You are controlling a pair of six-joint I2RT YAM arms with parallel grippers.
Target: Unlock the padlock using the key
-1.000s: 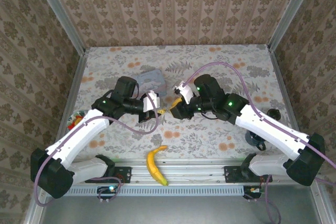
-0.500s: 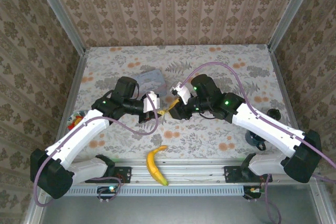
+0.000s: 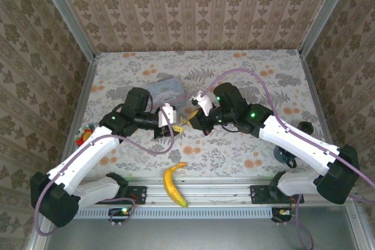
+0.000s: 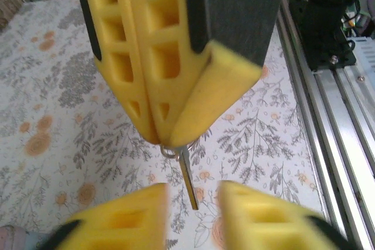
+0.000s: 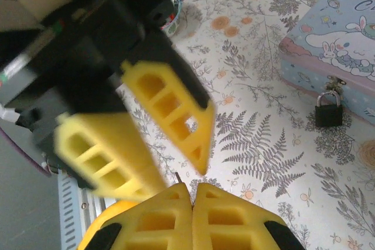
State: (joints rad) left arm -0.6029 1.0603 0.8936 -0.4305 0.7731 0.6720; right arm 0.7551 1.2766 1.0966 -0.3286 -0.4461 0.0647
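Key (image 4: 187, 174) pinched in right end effector (image 4: 168, 140), shaft pointing straight toward parted left end effector (image 4: 193, 194)

Key (image 4: 188, 183) dull bare metal; padlock (image 5: 328, 114) matt dark body, shiny metal shackle; right fingers (image 4: 140, 57) matt yellow plastic.

The left arm (image 3: 88, 153) and right arm (image 3: 299, 141) have white link shells, black joint housings and black bases. Small green lamps (image 3: 253, 110) glow at the joints. A purple cable (image 3: 237, 70) runs along each arm. The left claw (image 4: 193, 215) and right claw (image 5: 192, 215) have yellow fingers with open lattice cells on black mounts.
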